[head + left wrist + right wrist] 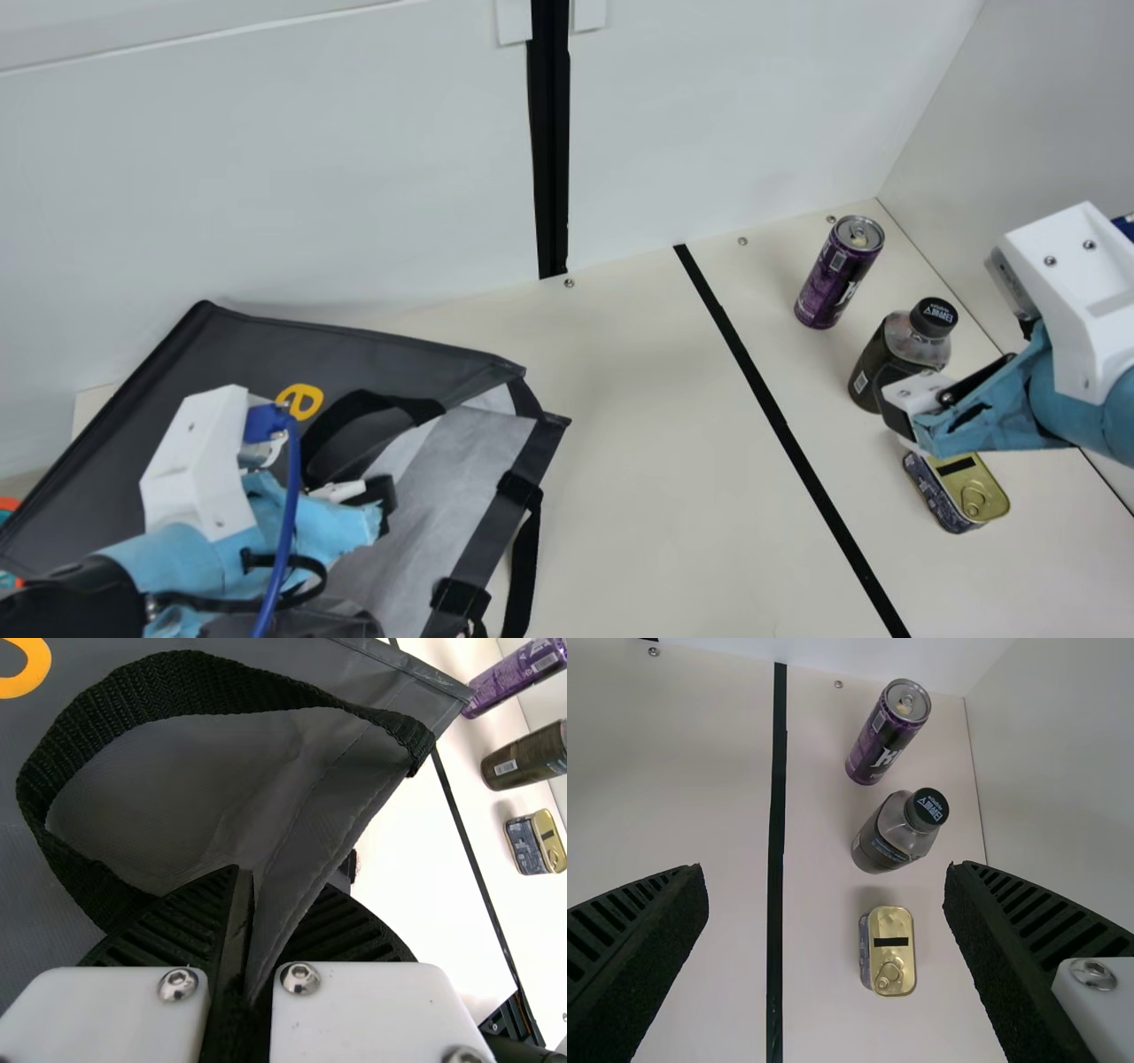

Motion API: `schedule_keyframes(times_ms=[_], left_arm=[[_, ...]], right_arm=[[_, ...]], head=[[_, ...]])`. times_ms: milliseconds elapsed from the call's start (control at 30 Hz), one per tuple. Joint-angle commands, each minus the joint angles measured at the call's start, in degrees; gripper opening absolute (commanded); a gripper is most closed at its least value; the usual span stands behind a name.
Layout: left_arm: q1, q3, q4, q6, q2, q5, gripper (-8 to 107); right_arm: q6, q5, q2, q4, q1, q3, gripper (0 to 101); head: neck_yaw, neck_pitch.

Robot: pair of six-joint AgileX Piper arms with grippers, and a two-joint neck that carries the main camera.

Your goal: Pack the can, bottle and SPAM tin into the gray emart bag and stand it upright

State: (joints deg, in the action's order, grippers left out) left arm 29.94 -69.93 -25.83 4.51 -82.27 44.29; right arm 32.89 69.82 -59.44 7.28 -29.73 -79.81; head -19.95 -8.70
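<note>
Gray emart bag [177, 372] was pinched by left gripper [273, 886], not stood upright | right gripper [826, 866] was spread | can [837, 275], bottle [899, 346], SPAM tin [961, 492] were yet to be packed

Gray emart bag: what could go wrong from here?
The left gripper pinches the bag by its edge, so the fabric may slip. The strap loop passes close by its fingers and could snag. The bottle stands between the can and the SPAM tin, so the open right gripper might knock a neighbor.
</note>
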Motion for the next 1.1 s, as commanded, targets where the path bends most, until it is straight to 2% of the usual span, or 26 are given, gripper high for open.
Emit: schedule_keyframes(times_ms=[0, 1067], left_arm=[[0.0, 0.0, 0.0, 0.0, 0.0, 0.0, -8], [-0.1, 0.0, 0.1, 0.0, 0.0, 0.0, -8]], right_arm=[[0.0, 0.0, 0.0, 0.0, 0.0, 0.0, 95], [0.0, 0.0, 0.0, 0.0, 0.0, 0.0, 95]], head=[[0.0, -1.3], [0.0, -1.3]])
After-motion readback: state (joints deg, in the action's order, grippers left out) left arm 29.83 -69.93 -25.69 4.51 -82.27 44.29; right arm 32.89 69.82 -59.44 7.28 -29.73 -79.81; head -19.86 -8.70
